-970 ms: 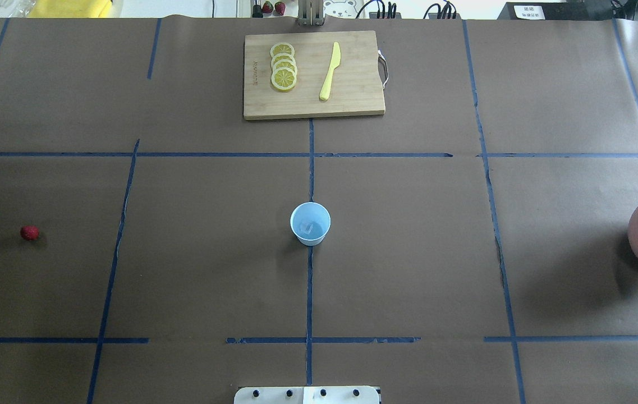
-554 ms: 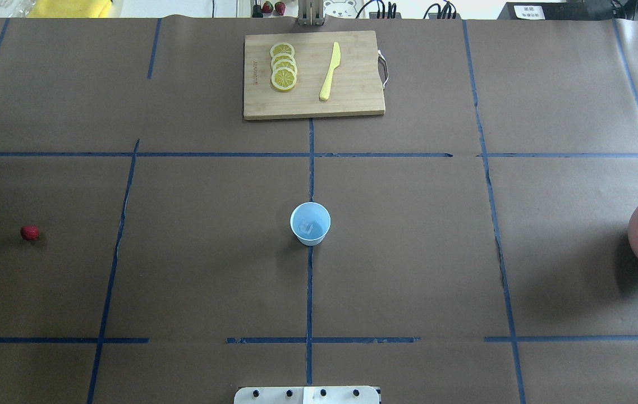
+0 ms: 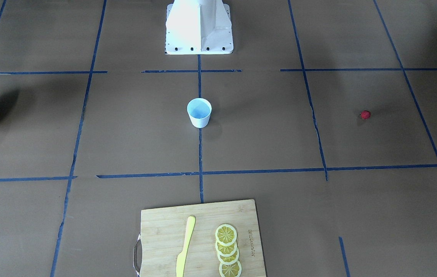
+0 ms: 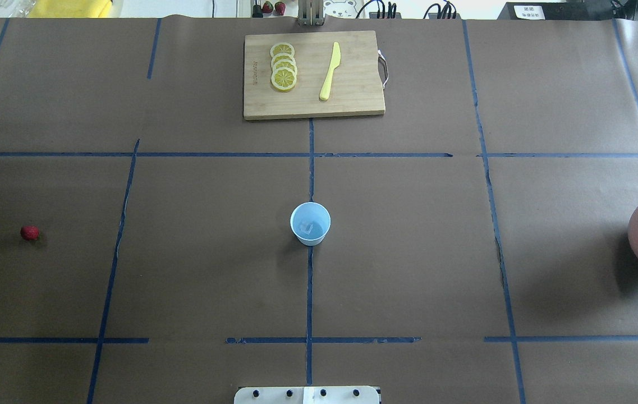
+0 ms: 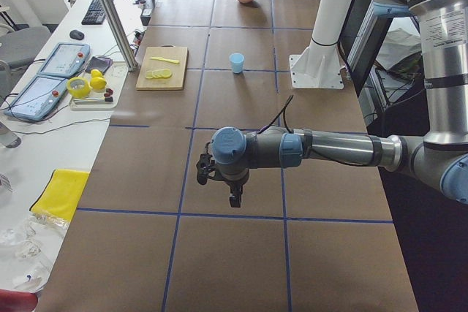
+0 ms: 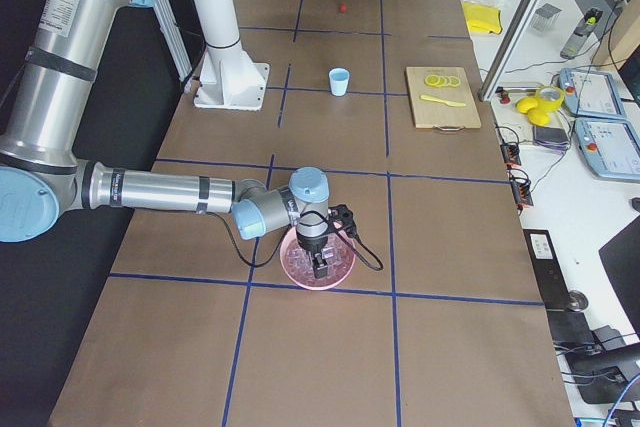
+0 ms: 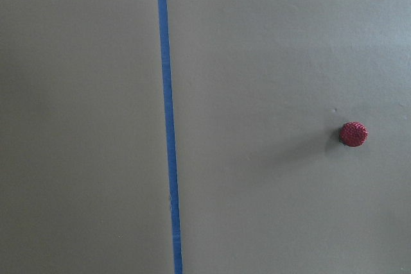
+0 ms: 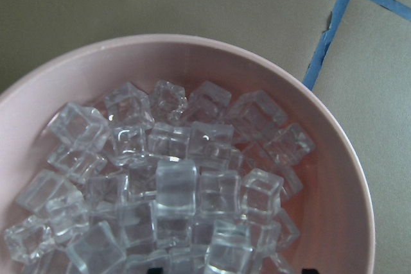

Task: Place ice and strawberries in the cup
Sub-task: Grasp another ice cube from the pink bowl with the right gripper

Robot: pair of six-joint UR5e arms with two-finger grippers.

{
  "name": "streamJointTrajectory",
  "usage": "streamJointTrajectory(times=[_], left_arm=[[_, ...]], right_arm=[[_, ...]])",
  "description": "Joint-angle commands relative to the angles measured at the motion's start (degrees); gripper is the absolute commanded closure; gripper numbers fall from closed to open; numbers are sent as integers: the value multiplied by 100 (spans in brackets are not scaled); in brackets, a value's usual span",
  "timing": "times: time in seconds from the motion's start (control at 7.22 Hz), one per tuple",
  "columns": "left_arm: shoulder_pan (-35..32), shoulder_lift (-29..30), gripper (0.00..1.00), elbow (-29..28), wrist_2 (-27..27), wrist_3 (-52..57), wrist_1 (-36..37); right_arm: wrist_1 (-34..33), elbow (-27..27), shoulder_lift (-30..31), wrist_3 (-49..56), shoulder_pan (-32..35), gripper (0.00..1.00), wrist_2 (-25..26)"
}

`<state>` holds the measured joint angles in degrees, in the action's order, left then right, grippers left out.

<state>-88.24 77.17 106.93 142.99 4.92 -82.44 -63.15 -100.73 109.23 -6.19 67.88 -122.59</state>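
Clear ice cube point(image 4: 307, 227) seemingly lying in light blue tapered cup point(image 4: 310, 223); small red strawberry point(image 7: 353, 134) lying loose below left gripper point(image 5: 232, 193), jaws untellable. Right gripper point(image 6: 319, 267) hovering above pink ice-filled bowl point(image 8: 334, 184), jaws spread.

Robotics lab — blue-taped grid table point(image 4: 408, 252), 2 teach pendants point(image 5: 64, 58), keyboard point(image 5: 96, 9).

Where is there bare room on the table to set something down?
Bare brown paper lies between the small light blue cup and the small red strawberry, and between the cup and the pink bowl of ice cubes. Crowded: the bamboo cutting board, carrying lemon slices and a yellow knife.
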Motion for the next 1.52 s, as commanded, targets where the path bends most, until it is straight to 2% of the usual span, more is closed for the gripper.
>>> streamJointTrajectory(times=[0.0,0.28,0.83,0.97,1.25,1.39], left_arm=[[0,0,0,3,0,0,0],[0,0,0,12,0,0,0],[0,-35,0,20,0,0,0],[0,-44,0,20,0,0,0],[0,-44,0,29,0,0,0],[0,-44,0,29,0,0,0]], right_arm=[[277,168,-7,-57,-2,28,-37],[294,124,-16,-75,-2,41,-63],[303,150,-42,-180,-2,41,-54],[303,133,-42,-189,-2,49,-54],[312,133,-42,-137,-2,99,-63],[312,124,-42,-128,-2,100,-63]])
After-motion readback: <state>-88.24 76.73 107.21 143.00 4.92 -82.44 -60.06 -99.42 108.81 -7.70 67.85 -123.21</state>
